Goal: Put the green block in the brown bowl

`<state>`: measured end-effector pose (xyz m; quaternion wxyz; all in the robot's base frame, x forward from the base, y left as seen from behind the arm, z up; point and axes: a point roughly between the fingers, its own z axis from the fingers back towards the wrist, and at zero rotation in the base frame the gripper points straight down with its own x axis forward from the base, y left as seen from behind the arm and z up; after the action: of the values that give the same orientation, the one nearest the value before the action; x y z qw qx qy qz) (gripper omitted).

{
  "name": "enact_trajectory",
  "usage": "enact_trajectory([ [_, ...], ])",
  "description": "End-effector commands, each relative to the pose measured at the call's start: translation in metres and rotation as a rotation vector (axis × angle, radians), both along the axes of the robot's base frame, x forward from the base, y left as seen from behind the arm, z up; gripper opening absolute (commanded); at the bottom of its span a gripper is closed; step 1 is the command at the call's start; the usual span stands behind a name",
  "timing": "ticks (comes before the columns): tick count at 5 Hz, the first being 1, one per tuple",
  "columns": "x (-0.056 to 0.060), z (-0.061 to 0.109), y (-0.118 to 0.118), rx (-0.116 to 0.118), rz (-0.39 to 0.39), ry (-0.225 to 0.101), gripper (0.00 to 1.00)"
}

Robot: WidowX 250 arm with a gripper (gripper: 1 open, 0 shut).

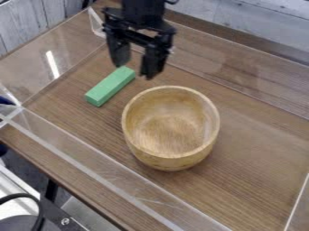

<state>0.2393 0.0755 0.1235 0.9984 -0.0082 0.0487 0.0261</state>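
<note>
One black two-fingered gripper [137,56] hovering, fingers spread, grasping nothing. One bright green rectangular block [110,87] lying flat on the brown wooden table [72,115], outside and just beside one round light-brown wooden bowl [171,128].

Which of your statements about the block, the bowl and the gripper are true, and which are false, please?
1. The green block lies on the table. True.
2. The brown bowl holds the green block. False: the block is outside it.
3. The gripper is open. True.
4. The gripper is holding the green block. False: its fingers stand apart with nothing gripped.
5. The bowl is larger than the block. True.
</note>
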Motion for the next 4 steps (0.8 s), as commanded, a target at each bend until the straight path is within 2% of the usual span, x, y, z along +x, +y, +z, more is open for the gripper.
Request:
enact_trajectory([
  [1,-0.001,0.014,0.025,0.035,0.006,-0.067,1.00],
  [2,0.001,0.007,0.038,0.043,0.015,-0.065,1.00],
  [4,0.005,-0.020,0.064,0.052,0.026,-0.061,1.00],
])
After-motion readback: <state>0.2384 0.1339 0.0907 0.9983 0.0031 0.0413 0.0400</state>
